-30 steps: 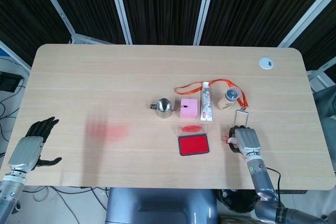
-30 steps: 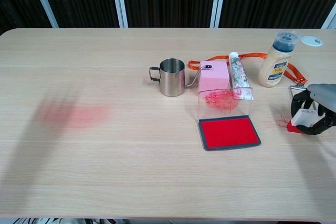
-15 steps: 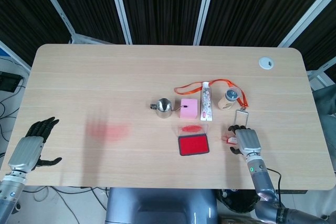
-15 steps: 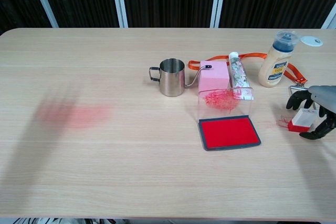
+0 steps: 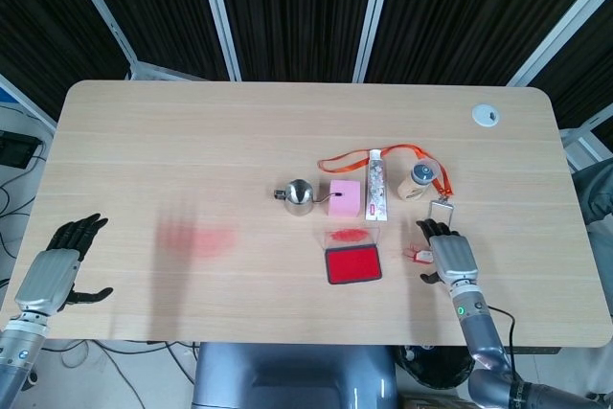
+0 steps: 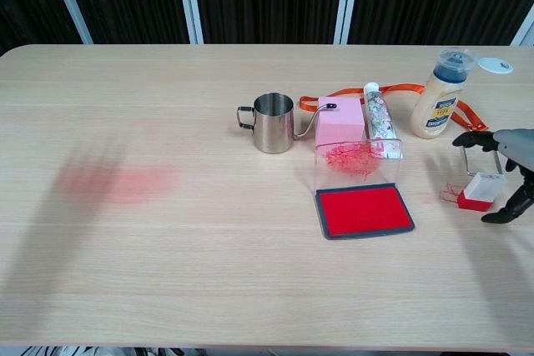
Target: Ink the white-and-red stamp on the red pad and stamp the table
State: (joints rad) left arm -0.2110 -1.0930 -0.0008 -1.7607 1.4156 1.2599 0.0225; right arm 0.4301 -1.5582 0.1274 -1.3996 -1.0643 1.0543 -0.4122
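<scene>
Both of my hands hold nothing as I read it. My right hand [image 6: 511,164] has its dark fingers [image 6: 469,138] spread wide around the small white-and-red block stamp [image 6: 479,190], with a clear gap on either side in the chest view. The stamp stands on the bench [image 5: 192,141], red end down, just past the 3 o'clock edge of the pad. My left hand [image 5: 56,270] hovers over the bench's 9 o'clock end, fingers apart, well clear of everything.

Faint red marks show on the wood [image 6: 450,193] right beside the stamp, so my judgement is that the inking and the press onto the bench are already done and I am letting go; I cannot confirm a clean print under the stamp itself. What looks left is only to draw the right hand back.

Moving outward, the flat red ink pad in its dark tray [image 6: 364,210] lies open, its clear hinged lid [image 6: 357,157] standing up at the far edge and smeared with red. Beyond it, at 12 o'clock, sits a pink cube [image 6: 340,123], with a small steel pitcher [image 6: 273,122] to its 9 o'clock; I cannot see whether the pitcher holds anything. A printed white tube [image 6: 380,122] lies beside the cube, then a capped cream-coloured bottle [image 6: 441,106], closed, with an orange lanyard [image 6: 400,87] trailing behind them. A pale red smudge [image 6: 117,181] marks the bench far toward 9 o'clock.
</scene>
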